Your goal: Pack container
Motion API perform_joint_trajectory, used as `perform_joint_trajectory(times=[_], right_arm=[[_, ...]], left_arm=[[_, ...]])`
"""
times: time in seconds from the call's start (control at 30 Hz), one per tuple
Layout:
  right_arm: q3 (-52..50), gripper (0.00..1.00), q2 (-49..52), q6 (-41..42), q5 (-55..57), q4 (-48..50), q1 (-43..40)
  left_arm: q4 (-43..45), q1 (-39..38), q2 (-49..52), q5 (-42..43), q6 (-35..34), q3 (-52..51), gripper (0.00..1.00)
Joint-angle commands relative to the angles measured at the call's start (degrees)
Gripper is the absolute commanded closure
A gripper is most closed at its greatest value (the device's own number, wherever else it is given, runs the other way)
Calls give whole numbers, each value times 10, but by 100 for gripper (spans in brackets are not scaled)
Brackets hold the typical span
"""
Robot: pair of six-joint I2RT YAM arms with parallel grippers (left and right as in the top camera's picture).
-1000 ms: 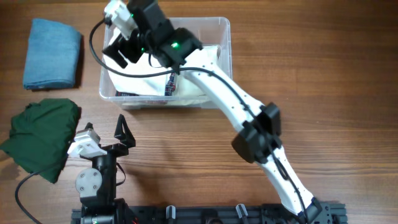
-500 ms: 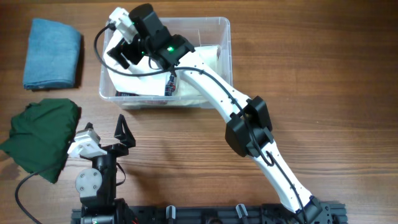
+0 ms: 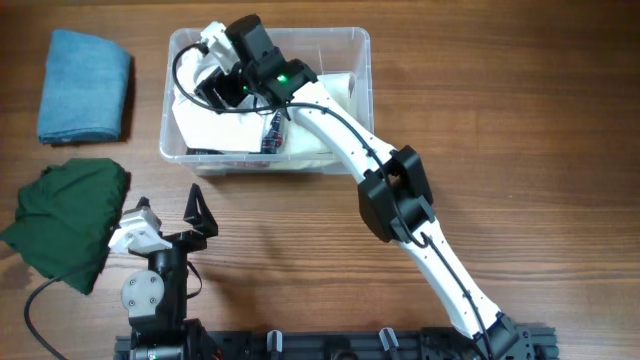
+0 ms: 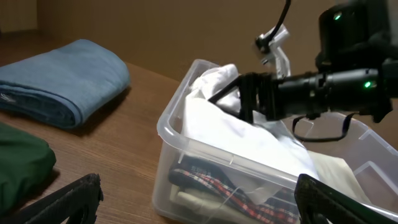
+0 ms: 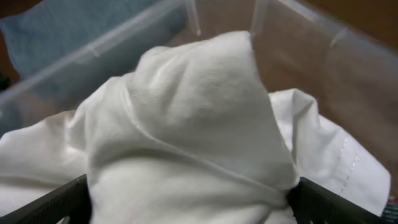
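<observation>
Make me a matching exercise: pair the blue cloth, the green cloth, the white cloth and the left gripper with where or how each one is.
Things:
1. blue cloth
2. green cloth
3. white cloth
4. left gripper

Places or states:
A. lying in the container
B. open and empty, near the robot's base
C. neatly folded, far left on the table
D. crumpled, near left on the table

Pairs: 1-C, 2-D, 3-A, 4-B
</observation>
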Motion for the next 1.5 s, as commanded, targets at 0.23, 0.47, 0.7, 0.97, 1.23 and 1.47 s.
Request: perform_joint_trajectory(times=[0.23, 0.47, 0.7, 0.97, 1.23, 1.47], right_arm=[[0, 0, 72, 4, -16, -52, 2], [5, 0, 9, 2, -6, -78, -1], [6, 0, -168, -4, -4, -116, -12], [6, 0, -371, 63, 74, -211, -81], [5, 0, -418, 164, 119, -337, -270], [4, 0, -418, 163, 132, -443, -399]], left_arm=[[2, -3, -2, -6, 9, -3, 0], [2, -3, -2, -6, 9, -3, 0], [2, -3, -2, -6, 9, -3, 0], [2, -3, -2, -6, 9, -3, 0], [2, -3, -2, -6, 9, -3, 0], [2, -3, -2, -5, 9, -3, 0]])
